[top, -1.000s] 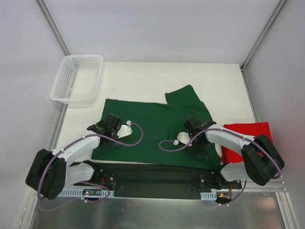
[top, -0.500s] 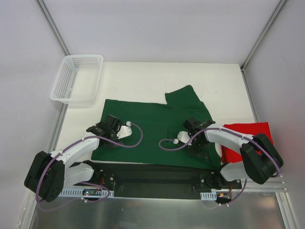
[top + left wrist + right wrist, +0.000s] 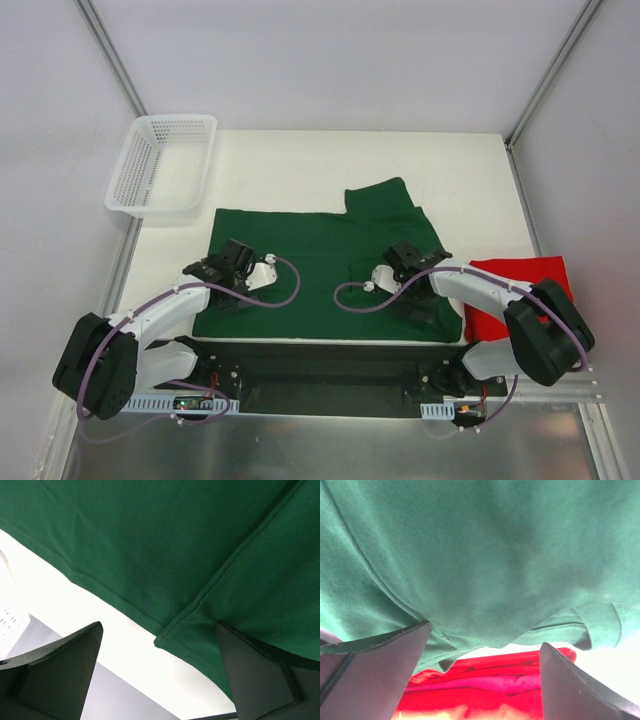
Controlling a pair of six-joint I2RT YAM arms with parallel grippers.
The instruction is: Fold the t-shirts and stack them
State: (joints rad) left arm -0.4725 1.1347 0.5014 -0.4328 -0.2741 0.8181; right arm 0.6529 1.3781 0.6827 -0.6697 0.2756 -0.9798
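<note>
L fingers (image 3: 55, 675), R fingers (image 3: 375, 670) spread empty over green shirt (image 3: 320, 250); red shirt (image 3: 485, 687) folds: R wrist only.

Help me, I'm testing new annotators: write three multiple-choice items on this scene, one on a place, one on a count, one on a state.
1. Where on the table does the white basket sit?
A. far left corner
B. near right corner
C. centre

2. How many t-shirts are in view?
A. one
B. two
C. four

3. How do the jaws of both arms stand?
A. shut on cloth
B. wide open
C. shut on the basket

Answers:
1 A, the top view shows it at the far left corner.
2 B, a green t-shirt lies spread in the middle and a red t-shirt lies at the right edge.
3 B, each wrist view shows them spread apart, gripping nothing.
</note>
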